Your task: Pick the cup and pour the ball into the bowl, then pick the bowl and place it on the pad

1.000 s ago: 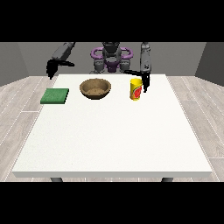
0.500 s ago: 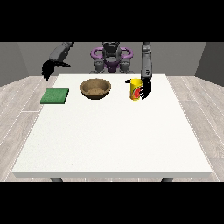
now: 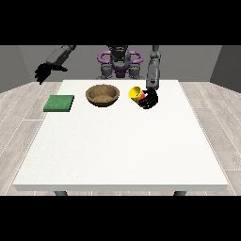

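The yellow cup with a red band (image 3: 136, 94) is tilted toward the round brown wooden bowl (image 3: 101, 94), held off the white table (image 3: 122, 146) near its far edge by the black hand at the view's right (image 3: 149, 99), whose fingers curl round it below a forearm reaching straight down. The flat green square pad (image 3: 59, 103) lies near the far left corner. Farther back, the hand at the view's left (image 3: 43, 72) hangs beyond that corner, raised, fingers loosely spread and holding nothing.

Along the white tabletop's (image 3: 122, 150) far edge stand a green square pad (image 3: 59, 103) and brown wooden bowl (image 3: 102, 94); the near half lies open.
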Robot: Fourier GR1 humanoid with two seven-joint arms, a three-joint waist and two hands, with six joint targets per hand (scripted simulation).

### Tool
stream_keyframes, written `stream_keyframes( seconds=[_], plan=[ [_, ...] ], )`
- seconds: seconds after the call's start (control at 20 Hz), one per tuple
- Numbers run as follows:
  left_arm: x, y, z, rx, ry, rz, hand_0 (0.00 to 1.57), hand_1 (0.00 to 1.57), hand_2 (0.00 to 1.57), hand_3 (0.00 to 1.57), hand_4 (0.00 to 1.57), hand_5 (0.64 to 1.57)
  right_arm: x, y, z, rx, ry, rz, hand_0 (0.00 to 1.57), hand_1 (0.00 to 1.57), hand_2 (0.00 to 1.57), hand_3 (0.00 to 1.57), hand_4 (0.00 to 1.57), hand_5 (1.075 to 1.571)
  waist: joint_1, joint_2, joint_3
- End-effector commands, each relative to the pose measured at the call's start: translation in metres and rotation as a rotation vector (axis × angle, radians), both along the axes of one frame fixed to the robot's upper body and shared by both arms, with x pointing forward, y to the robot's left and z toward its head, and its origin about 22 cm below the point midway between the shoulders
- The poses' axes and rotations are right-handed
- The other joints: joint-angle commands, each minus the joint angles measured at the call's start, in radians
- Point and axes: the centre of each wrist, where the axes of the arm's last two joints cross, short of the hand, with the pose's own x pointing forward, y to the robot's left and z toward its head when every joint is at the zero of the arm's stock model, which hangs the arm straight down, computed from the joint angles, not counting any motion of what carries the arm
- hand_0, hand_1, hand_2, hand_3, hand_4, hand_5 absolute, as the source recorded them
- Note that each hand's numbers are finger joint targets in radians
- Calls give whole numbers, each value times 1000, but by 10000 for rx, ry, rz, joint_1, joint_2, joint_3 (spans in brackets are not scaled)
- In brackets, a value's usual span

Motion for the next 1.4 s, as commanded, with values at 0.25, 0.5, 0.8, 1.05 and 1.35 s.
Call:
stream_keyframes(
  seconds=[0.25,0.5,0.8,1.05,1.35],
  plan=[
    [10,-40,15,2506,1894,-227,1374,1374,1571,1571,1015,1531,-23,-41,-47,132,2488,-1252,0,0,0,0,0,1558,1136,-2664,-24],
    [2,-81,11,4031,2525,-568,1395,1395,1571,1571,1113,1567,-49,-46,-83,166,3462,-1782,0,0,136,0,0,1560,1729,-3674,-35],
    [10,-134,42,5499,2180,-749,1367,1367,1571,1571,1114,1566,-66,-85,-84,424,3253,-2574,0,0,0,0,0,1560,2461,-3374,-40],
    [-5,-146,27,6334,2377,-553,1346,1346,1571,1571,1048,1569,-58,-63,-93,651,3640,-2485,0,0,0,0,0,1554,2238,-3782,-48],
    [4,-189,75,7899,1451,-680,937,937,1571,1571,910,1571,-60,-83,-88,621,2954,-2512,0,0,0,0,0,1547,2355,-3196,-38]
  ],
)
